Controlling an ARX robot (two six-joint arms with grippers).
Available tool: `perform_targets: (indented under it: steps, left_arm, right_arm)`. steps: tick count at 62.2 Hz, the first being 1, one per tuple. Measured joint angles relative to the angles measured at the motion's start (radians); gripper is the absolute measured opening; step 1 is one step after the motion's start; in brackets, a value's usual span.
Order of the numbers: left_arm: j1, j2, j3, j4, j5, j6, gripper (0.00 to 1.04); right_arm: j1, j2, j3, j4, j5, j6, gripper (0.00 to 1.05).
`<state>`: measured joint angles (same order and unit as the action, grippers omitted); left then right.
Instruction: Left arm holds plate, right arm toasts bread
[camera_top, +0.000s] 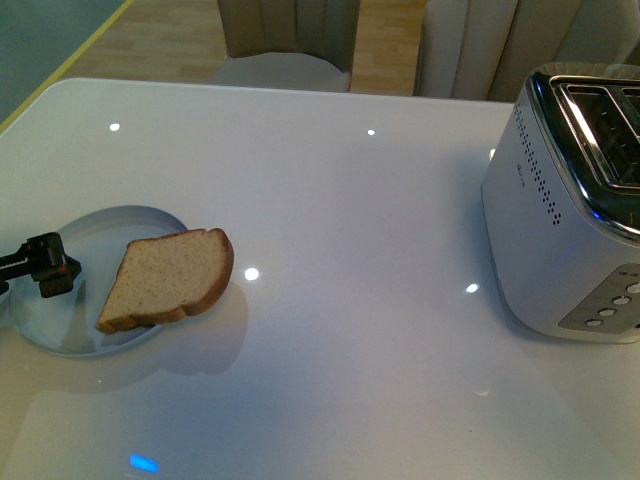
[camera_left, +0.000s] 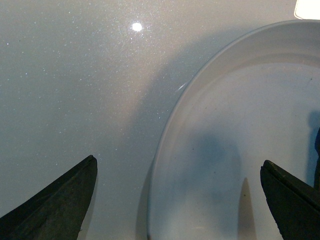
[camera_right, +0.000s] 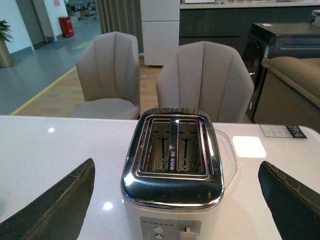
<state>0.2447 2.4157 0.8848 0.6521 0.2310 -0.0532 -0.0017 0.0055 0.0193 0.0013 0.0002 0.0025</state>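
Observation:
The pale blue-white plate (camera_top: 70, 320) lies on the white table at the near left. The slice of brown bread (camera_top: 165, 278) lies flat on it and overhangs its right rim. My left gripper (camera_top: 55, 266) is open at the plate's left edge, apart from the bread. In the left wrist view the left gripper (camera_left: 178, 160) has its jaws wide apart, one finger (camera_left: 60, 200) over bare table and the other (camera_left: 290, 200) over the plate (camera_left: 240, 125), with the plate's rim between them. My right gripper (camera_right: 176, 164) is open and empty, above and in front of the toaster (camera_right: 172, 192). It does not show in the front view.
The white and chrome toaster (camera_top: 560, 230) stands at the table's right edge, with both slots (camera_right: 172, 147) empty and buttons and a lever on its near end. Two beige chairs (camera_right: 205, 80) stand beyond the far table edge. A white square patch (camera_right: 249, 146) lies beside the toaster.

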Motion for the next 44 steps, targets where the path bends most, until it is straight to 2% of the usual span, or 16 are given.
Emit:
perform_targets:
  steps: [4,6,28,37,41,44]
  left_arm:
    - [-0.011,0.006,0.007,0.000,-0.004,0.000,0.97]
    - [-0.014,0.008,0.010,-0.001,-0.004,-0.001,0.93]
    - [-0.026,0.020,0.013,-0.004,0.014,-0.089,0.36]
    - [-0.015,0.020,0.014,-0.018,0.055,-0.164,0.11]
    - [-0.006,0.019,0.014,-0.018,0.085,-0.205,0.03]
    - [0.000,0.019,0.012,-0.016,0.100,-0.233,0.03]
  right_arm:
    - [0.000,0.000,0.000,0.000,0.000,0.000,0.96]
    - [0.000,0.000,0.000,0.000,0.000,0.000,0.96]
    - [0.000,0.000,0.000,0.000,0.000,0.000,0.96]
    - [0.000,0.000,0.000,0.000,0.000,0.000,0.96]
    - [0.000,0.000,0.000,0.000,0.000,0.000,0.96]
    - [0.000,0.000,0.000,0.000,0.000,0.000,0.96]
